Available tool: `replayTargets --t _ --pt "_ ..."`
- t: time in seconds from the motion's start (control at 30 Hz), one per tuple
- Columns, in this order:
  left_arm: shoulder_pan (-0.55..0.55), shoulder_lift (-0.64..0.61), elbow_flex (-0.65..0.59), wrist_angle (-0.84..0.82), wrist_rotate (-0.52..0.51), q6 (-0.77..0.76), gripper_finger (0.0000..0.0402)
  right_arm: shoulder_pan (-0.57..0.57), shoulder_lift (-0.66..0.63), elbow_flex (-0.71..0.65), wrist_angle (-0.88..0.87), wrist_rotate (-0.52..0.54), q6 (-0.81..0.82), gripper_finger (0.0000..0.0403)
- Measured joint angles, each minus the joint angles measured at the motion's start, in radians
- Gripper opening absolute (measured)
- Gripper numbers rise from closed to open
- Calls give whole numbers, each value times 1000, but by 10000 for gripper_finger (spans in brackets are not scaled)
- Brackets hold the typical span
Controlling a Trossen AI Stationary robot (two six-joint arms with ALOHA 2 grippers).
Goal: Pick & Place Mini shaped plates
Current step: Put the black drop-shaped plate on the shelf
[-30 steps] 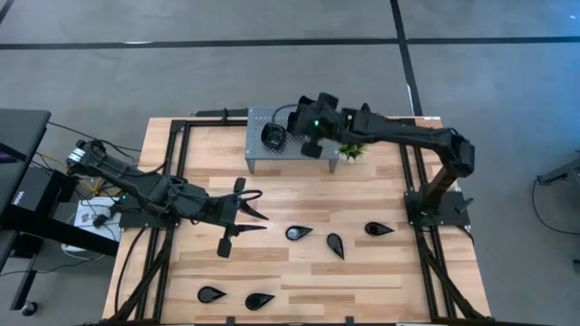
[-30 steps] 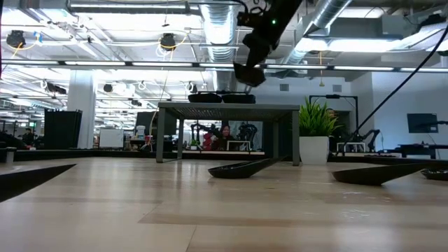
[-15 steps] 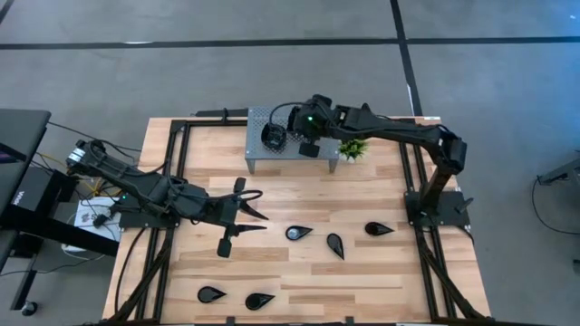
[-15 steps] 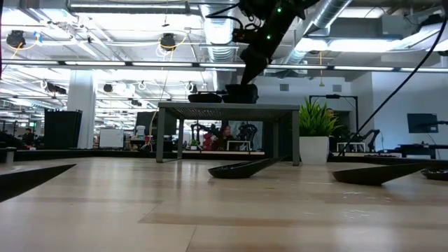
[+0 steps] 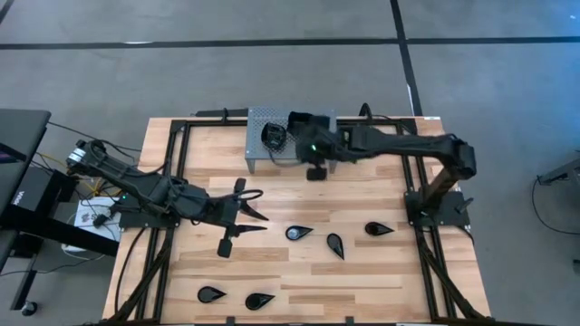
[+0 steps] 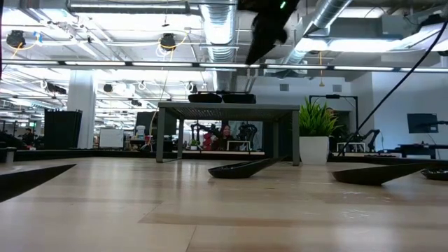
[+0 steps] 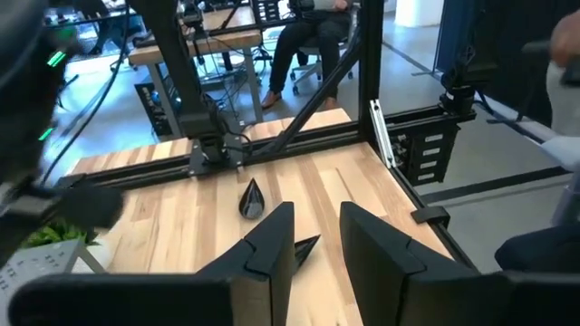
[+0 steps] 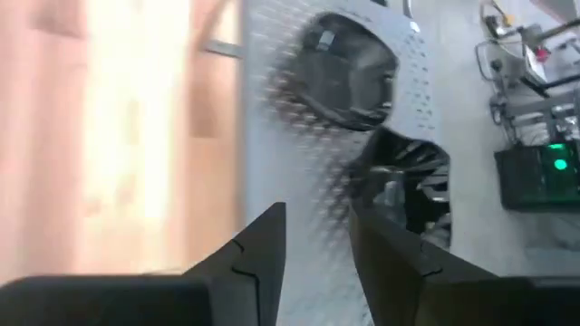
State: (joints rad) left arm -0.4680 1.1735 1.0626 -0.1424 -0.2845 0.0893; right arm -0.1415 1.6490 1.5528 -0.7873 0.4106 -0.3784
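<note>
Leftmost, the left end effector (image 5: 245, 210) rests well above the desk (image 5: 381, 195), its fingers (image 7: 272, 240) parted and empty. Five teardrop plates lie on the wood: two near the front edge (image 5: 211, 293) (image 5: 259, 300), three in mid-desk (image 5: 298, 233) (image 5: 335, 244) (image 5: 378, 229). Farther back, two more plates (image 8: 349, 77) (image 8: 412, 177) sit on the grey perforated stand (image 5: 258, 154). At that stand's front edge hovers the right end effector (image 5: 314, 168), fingers (image 8: 258, 244) slightly apart, holding nothing.
</note>
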Motion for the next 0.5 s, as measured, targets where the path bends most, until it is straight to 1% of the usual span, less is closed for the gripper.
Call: replayTargets --t 0.07,0.17,0.3,0.4,0.5 --pt "-3 1 -9 6 0 -1 94 67 -34 0 -68 6 41 119" --pt "-3 1 -39 3 0 -3 94 183 -86 0 -230 5 117 119" --pt "-1 1 -102 10 -5 -48 94 335 -163 -1 -423 2 330 118" --pt "0 1 -167 76 -10 -106 94 447 -232 -63 -450 2 483 118" --pt "-1 1 -240 168 -11 -152 94 557 -321 -225 -311 -1 580 118"
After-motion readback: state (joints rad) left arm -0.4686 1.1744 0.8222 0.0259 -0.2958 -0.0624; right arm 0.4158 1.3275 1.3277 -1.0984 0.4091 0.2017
